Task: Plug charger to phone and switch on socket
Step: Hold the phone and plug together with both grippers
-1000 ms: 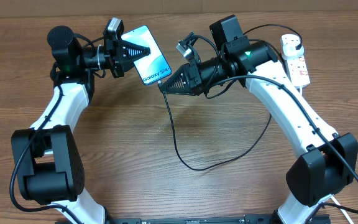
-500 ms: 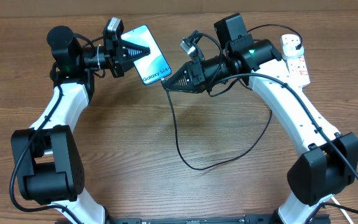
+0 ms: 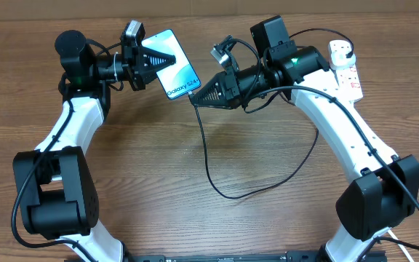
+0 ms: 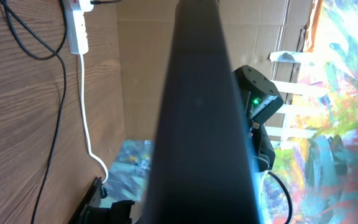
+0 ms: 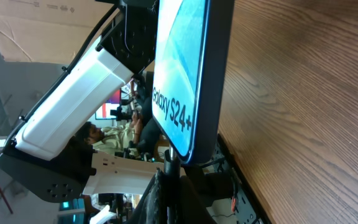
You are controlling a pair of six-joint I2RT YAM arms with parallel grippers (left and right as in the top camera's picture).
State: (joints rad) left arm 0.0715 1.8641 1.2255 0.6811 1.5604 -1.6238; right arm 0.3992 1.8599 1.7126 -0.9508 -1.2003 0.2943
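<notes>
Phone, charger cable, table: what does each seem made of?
The phone has a glossy front, likely glass, given the smooth sheen on its blue screen; its black rim looks smooth, plastic or metal. The charger cable looks like flexible matte black rubber or plastic, lying in loose curves. The table shows wood grain with low sheen; solid wood or laminate, cannot tell.

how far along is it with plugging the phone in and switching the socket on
Done: the left gripper holds the phone up. In hand: the right gripper has the charger tip at the phone's bottom edge; whether it's seated, can't tell. Left: switching the socket on.
</notes>
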